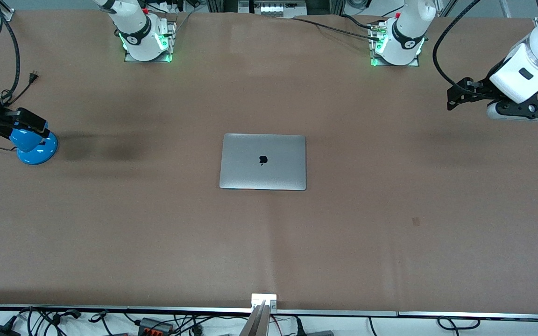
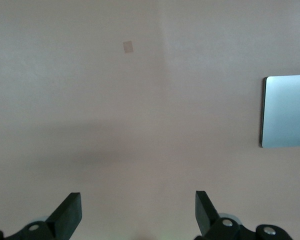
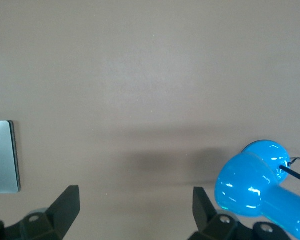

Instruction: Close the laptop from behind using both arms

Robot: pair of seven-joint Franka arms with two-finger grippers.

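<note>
The space-grey laptop (image 1: 263, 161) lies shut and flat in the middle of the table, its lid with the black apple logo facing up. One edge of it shows in the left wrist view (image 2: 287, 111) and in the right wrist view (image 3: 2, 156). My left gripper (image 1: 453, 98) hangs open and empty (image 2: 138, 210) over bare table at the left arm's end, well away from the laptop. My right gripper (image 1: 31, 122) is open and empty (image 3: 136, 207) over the right arm's end of the table, beside a blue lamp.
The blue lamp (image 1: 33, 144) with a round base stands at the right arm's end and shows in the right wrist view (image 3: 260, 187). A small dark patch (image 1: 416, 221) marks the brown table cover. Cables lie along the table's front edge.
</note>
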